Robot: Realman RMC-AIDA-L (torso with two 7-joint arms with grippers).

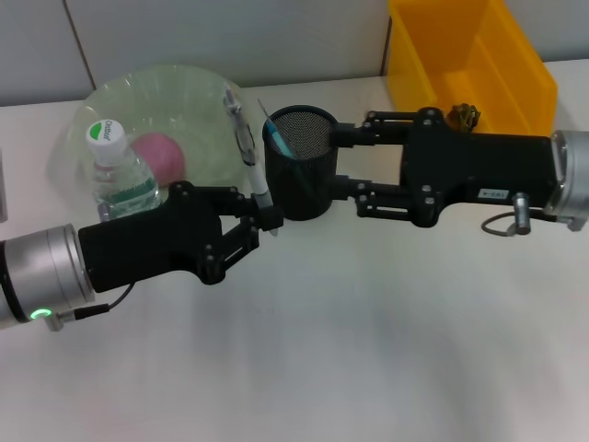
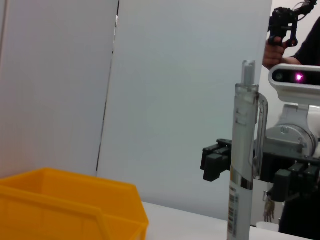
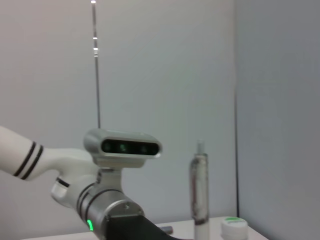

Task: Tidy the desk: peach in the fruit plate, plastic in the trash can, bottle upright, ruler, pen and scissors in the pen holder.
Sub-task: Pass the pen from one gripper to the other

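Head view: we see left claw (image 1: 267, 217) clamping clear plastic pen (image 1: 247, 147), long axis upright, just left of black mesh pen holder (image 1: 302, 162); right claw (image 1: 345, 164) is open and empty.

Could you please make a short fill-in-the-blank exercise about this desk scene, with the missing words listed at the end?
1. The left gripper holds a clear ____ upright beside the pen holder.
2. The right gripper is open above the black mesh pen ____.
3. The peach lies in the fruit ____.
4. The bottle with its white cap stands ____.

Missing words: pen; holder; plate; upright
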